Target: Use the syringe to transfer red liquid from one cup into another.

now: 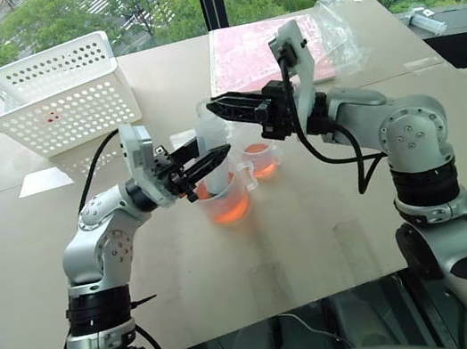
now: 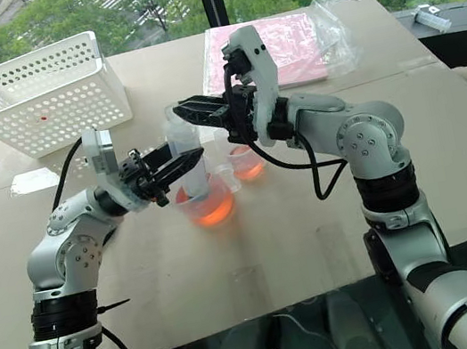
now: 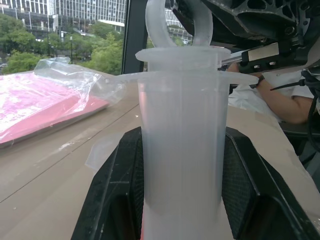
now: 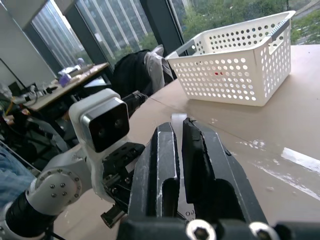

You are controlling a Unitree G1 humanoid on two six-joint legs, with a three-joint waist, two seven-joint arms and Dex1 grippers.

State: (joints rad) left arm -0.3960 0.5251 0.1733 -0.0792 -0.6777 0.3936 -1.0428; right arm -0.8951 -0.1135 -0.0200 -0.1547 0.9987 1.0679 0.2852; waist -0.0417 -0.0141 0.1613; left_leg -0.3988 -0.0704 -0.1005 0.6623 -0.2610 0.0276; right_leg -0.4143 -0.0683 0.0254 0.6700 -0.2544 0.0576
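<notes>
At the centre of the table (image 1: pixel 335 238), the syringe (image 1: pixel 207 138) is held upright over the larger measuring cup (image 1: pixel 227 201), with its lower end inside the cup, where the red liquid (image 1: pixel 231 210) is pooled. The syringe barrel is clamped between the two fingers of the left gripper (image 1: pixel 210 162), as is confirmed in the left wrist view, where the barrel (image 3: pixel 182 150) is seen pressed between both black pads. The right gripper (image 1: pixel 219 105) is positioned at the top of the syringe with its fingers brought together; whether the plunger ring is gripped cannot be determined. The smaller cup (image 1: pixel 260 158), also containing red liquid, is located just beside the larger one. A white basket (image 1: pixel 57 95) and a pink bagged sheet (image 1: pixel 253 53) are placed further back.
</notes>
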